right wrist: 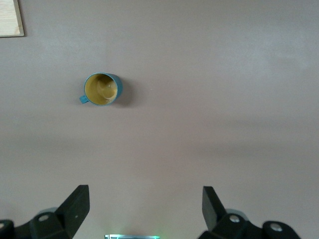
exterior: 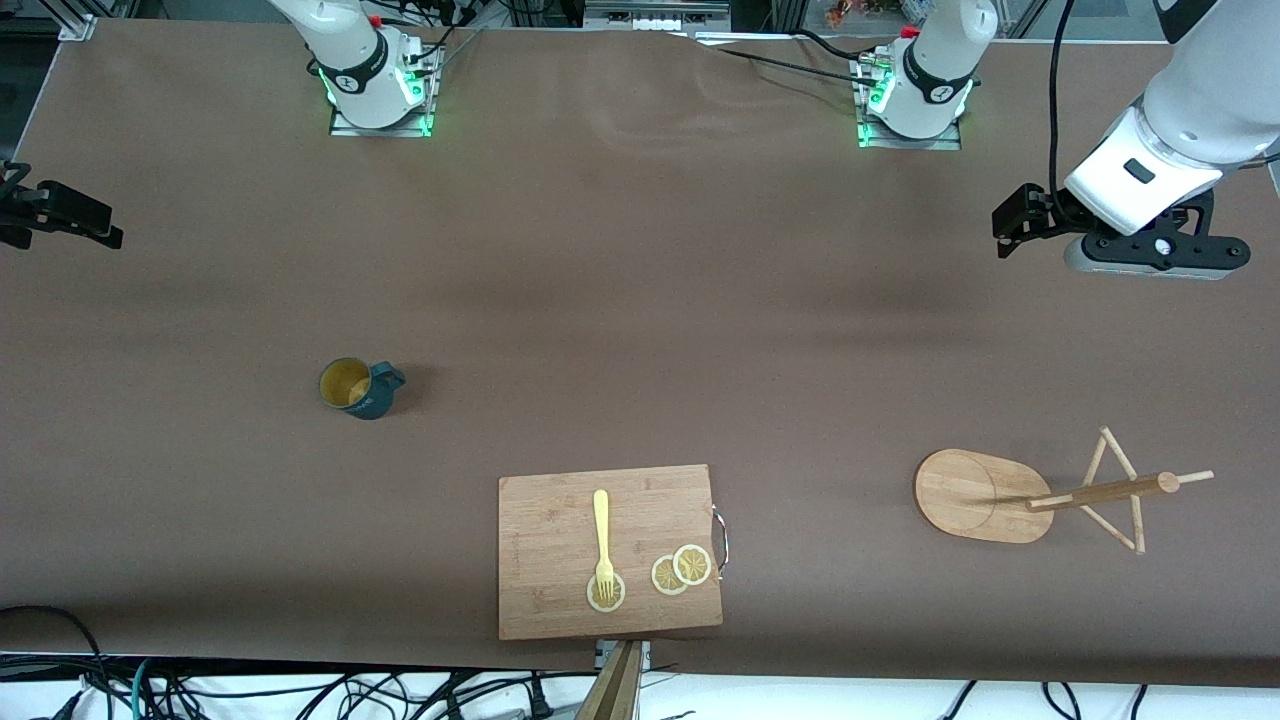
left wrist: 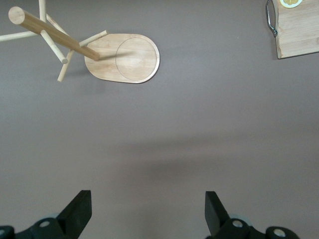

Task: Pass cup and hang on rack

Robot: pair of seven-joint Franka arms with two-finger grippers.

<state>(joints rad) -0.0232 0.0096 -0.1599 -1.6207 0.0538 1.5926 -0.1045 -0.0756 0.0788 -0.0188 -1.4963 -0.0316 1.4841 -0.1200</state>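
The cup (exterior: 358,388), a dark teal mug with a yellowish inside, stands upright on the brown table toward the right arm's end, its handle pointing toward the left arm's end. It also shows in the right wrist view (right wrist: 102,89). The rack (exterior: 975,495), a light wooden stand with an oval base, post and pegs, stands toward the left arm's end and shows in the left wrist view (left wrist: 122,58). My right gripper (right wrist: 144,209) is open and empty, high over the table at its own end (exterior: 60,212). My left gripper (left wrist: 148,211) is open and empty, high over bare table (exterior: 1155,250).
A rectangular wooden cutting board (exterior: 608,550) lies at the table edge nearest the front camera, between cup and rack. It carries a yellow fork (exterior: 602,535) and lemon slices (exterior: 682,570). The board's corner shows in both wrist views (left wrist: 299,30) (right wrist: 10,17).
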